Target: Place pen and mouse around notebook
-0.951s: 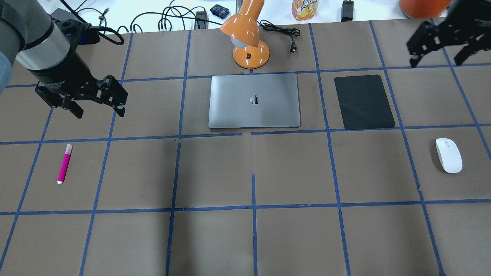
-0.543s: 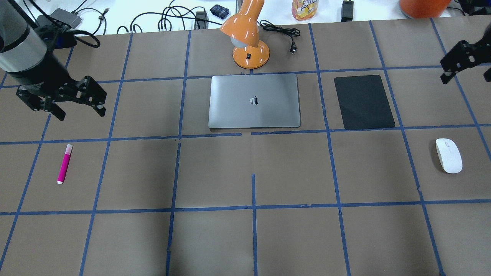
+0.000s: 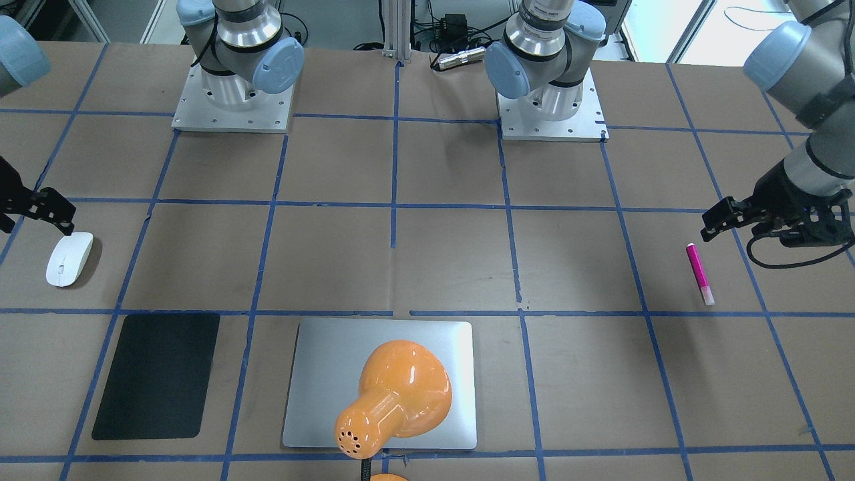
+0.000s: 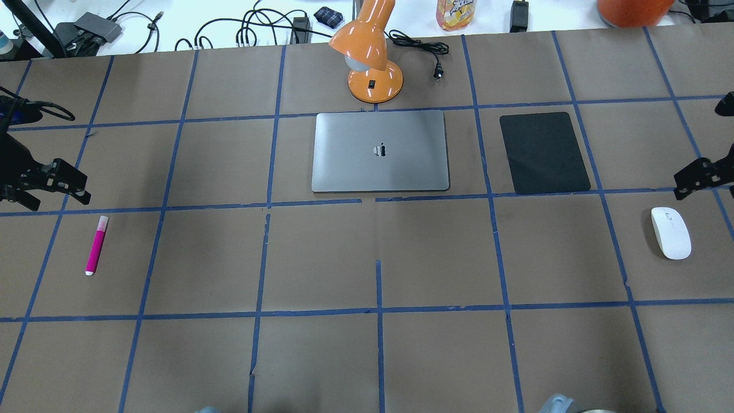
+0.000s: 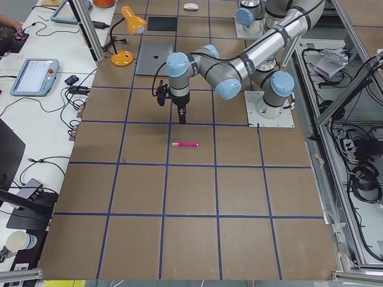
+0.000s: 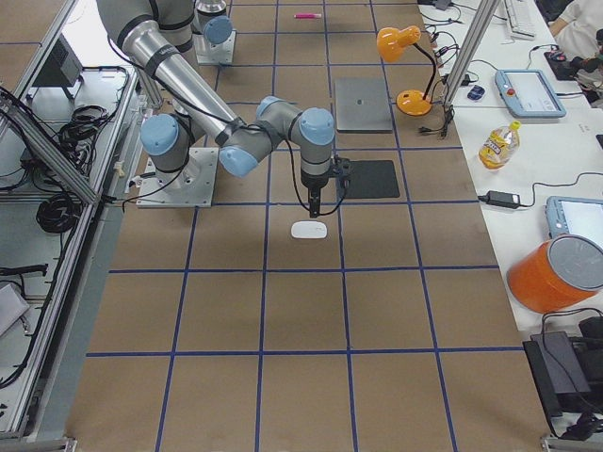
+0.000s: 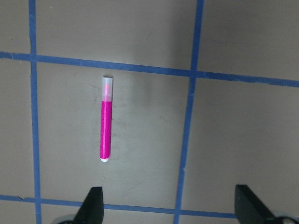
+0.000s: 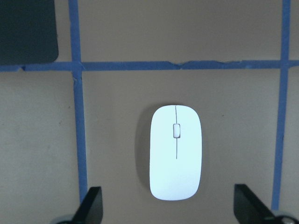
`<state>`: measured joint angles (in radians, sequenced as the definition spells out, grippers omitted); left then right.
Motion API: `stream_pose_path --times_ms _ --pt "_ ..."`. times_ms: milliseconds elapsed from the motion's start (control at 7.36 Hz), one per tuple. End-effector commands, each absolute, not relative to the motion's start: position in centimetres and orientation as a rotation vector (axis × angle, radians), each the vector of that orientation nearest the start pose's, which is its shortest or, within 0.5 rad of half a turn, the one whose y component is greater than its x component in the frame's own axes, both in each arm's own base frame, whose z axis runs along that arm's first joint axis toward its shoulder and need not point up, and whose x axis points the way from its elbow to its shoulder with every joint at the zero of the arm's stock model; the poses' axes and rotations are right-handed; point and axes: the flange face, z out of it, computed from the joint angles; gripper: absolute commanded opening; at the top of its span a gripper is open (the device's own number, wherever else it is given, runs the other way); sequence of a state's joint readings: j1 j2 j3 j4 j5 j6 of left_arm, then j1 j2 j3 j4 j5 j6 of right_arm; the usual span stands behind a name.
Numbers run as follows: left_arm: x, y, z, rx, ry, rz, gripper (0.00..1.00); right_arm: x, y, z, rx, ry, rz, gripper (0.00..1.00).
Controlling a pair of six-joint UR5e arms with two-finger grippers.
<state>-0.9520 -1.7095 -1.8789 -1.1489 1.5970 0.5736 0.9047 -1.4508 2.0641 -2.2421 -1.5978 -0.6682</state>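
The magenta pen lies flat on the table's left side, its pale end toward the far edge. My left gripper hovers open near the other end, with the pen ahead of and slightly left of its fingers. The white mouse rests at the far right. My right gripper is open above the table, with the mouse centred between its fingers; one finger shows at the overhead view's edge. The silver notebook lies shut at centre back.
A black mat lies right of the notebook. An orange desk lamp stands right behind the notebook, its head leaning over it. Cables, a bottle and an orange bucket sit beyond the table's far edge.
Both arms swung outward and toward the near side. The left gripper came down beside the pen, the right one beside the mouse. Both stayed open; pen and mouse have not moved.
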Motion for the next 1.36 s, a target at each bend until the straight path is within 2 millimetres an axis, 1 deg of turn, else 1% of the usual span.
stream_pose_path --times_ms 0,136,272,407,543,679,815,951,1086,1222 --pt "21.8 -48.6 26.1 -0.11 3.155 0.101 1.0 -19.5 -44.9 21.6 -0.036 3.188 -0.037 1.0" --pt "23.5 -48.3 24.3 -0.158 3.17 0.138 1.0 -20.6 -45.0 20.0 -0.034 3.184 -0.031 1.0" --pt "24.3 -49.0 23.4 -0.154 3.145 0.08 1.0 -21.9 -44.7 18.5 -0.036 3.177 -0.015 1.0" --pt "24.7 -49.4 21.7 -0.123 3.143 0.071 1.0 -22.4 -45.0 18.3 -0.053 3.194 -0.048 1.0" --pt "24.9 -49.6 20.5 -0.127 3.152 0.096 1.0 -22.4 -45.0 18.2 -0.051 3.192 -0.052 1.0" --pt "24.8 -49.7 19.7 -0.147 3.161 0.107 1.0 -22.4 -45.0 17.8 -0.048 3.188 -0.045 1.0" --pt "24.8 -49.8 19.0 -0.15 3.171 0.122 0.87 -22.4 -45.0 17.2 -0.039 3.18 -0.027 1.0" --pt "24.8 -49.8 18.7 -0.145 3.174 0.128 0.8 -22.5 -45.0 16.6 -0.031 3.174 -0.016 0.95" --pt "24.7 -49.8 18.2 -0.145 3.179 0.14 0.79 -22.4 -44.9 16.6 -0.022 3.17 -0.011 0.91" --pt "24.7 -49.8 17.8 -0.143 3.186 0.15 0.75 -22.3 -44.9 16.9 -0.007 3.171 -0.011 0.83"
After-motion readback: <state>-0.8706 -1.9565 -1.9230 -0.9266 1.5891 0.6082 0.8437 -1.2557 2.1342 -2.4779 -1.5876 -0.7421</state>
